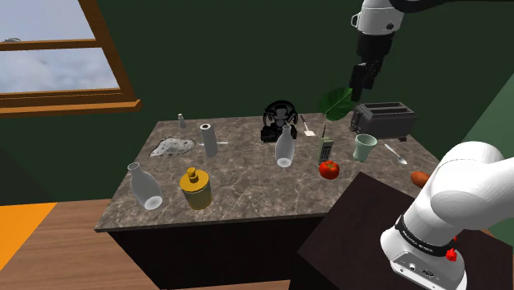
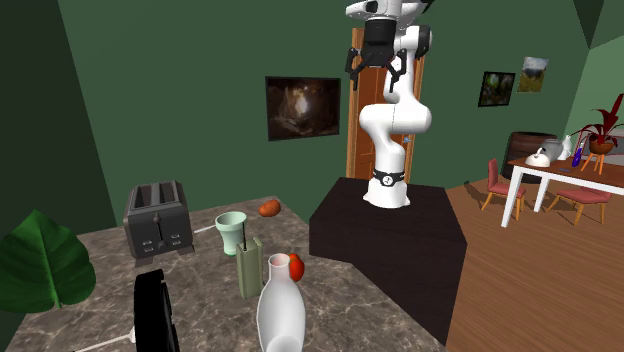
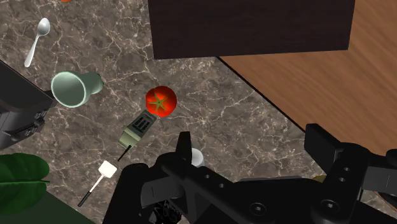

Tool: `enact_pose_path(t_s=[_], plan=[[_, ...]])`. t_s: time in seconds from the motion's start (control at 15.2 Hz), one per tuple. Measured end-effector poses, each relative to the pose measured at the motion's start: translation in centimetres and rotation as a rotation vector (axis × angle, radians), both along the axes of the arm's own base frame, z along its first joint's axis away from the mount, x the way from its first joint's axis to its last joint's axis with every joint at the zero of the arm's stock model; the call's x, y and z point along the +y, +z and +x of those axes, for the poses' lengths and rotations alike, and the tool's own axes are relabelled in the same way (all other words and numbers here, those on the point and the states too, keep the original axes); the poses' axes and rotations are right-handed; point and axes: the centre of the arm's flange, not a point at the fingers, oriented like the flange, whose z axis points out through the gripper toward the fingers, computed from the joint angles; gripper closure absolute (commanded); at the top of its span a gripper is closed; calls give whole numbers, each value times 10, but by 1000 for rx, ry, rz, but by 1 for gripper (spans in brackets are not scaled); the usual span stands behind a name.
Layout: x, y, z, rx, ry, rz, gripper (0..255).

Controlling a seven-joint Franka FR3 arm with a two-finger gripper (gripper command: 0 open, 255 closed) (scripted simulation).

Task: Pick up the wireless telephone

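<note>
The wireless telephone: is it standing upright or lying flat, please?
Upright: in both exterior views the telephone stands on end, taller than the tomato beside it.

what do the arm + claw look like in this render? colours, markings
The arm is built of white, rounded segments with dark bands at the joints. There is a black ring near its base and a small red detail beside one joint band. The claw is all black and blocky, with two fingers.

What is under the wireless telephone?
The telephone stands upright on the marble counter, a red tomato close beside it. Its base covers the spot beneath, so nothing under it can be seen.
</note>
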Motion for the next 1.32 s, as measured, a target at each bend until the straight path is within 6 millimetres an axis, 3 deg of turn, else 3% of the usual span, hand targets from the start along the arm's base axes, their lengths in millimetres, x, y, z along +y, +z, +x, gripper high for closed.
enact_pose_path(t_s=[0.13, 0.46, 1.32], plan=[[-2, -4, 3, 1, -3, 1, 0], [-42, -44, 27, 5, -26, 13, 0], [-138, -176, 88, 15, -94, 47, 0]])
